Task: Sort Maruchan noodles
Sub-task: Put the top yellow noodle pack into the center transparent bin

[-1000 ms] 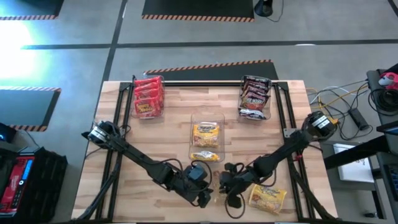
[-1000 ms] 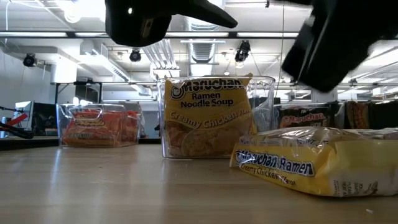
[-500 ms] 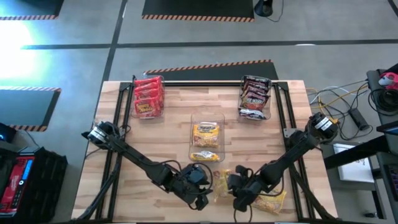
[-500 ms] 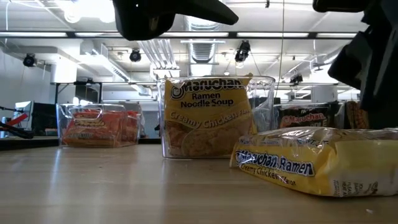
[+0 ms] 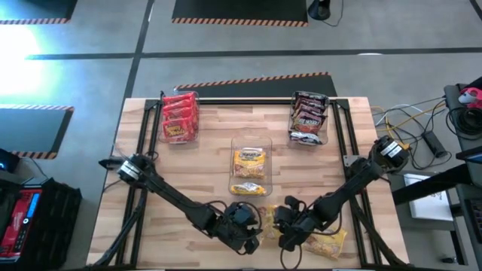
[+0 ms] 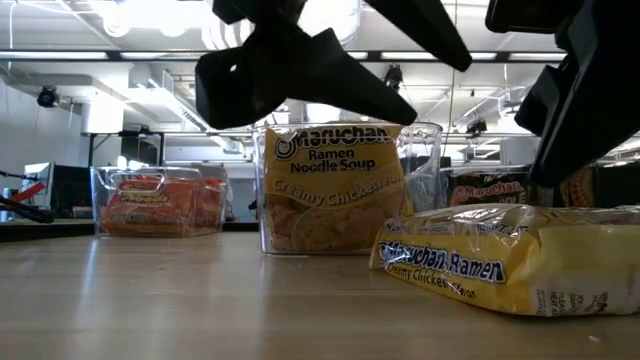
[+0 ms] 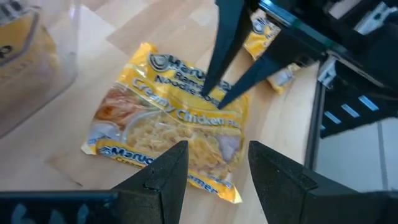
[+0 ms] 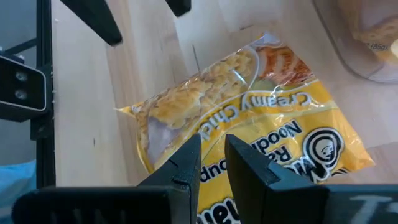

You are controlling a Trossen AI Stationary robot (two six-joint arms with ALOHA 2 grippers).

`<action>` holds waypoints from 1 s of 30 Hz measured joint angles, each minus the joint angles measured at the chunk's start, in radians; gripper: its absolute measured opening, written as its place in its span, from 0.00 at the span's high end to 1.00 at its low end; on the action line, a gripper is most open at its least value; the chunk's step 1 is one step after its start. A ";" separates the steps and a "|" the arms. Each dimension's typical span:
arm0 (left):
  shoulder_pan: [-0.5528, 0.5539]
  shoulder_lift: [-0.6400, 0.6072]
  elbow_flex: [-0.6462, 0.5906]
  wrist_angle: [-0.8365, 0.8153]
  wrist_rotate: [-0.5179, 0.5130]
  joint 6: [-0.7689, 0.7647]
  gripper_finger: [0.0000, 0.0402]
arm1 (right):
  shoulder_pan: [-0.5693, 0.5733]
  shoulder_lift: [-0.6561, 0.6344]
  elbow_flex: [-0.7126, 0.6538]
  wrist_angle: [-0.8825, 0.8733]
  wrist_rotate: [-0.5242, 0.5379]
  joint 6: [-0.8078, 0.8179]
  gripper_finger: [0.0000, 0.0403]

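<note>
While both arms crowd it, yellow packet [image 7: 174,137] lies beside clear bin [image 5: 251,143].

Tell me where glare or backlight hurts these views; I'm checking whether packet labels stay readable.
Low view: bright ceiling lights turn both arms into black silhouettes, yet the near yellow packet reads clearly. High view: a glare patch on the floor at far left; the packets in the bins are too small to read. Left wrist view: the loose yellow packet is evenly lit, its print legible.
</note>
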 joint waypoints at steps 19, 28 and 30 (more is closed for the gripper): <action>0.003 0.091 0.001 0.025 -0.019 -0.096 0.62 | -0.061 0.067 -0.001 0.087 -0.001 -0.020 0.84; 0.003 0.117 0.000 -0.020 -0.004 -0.143 0.62 | -0.065 0.058 0.016 0.077 -0.062 -0.008 0.84; 0.002 0.118 0.002 -0.038 0.000 -0.153 0.62 | -0.065 0.044 0.028 0.072 -0.082 0.010 0.84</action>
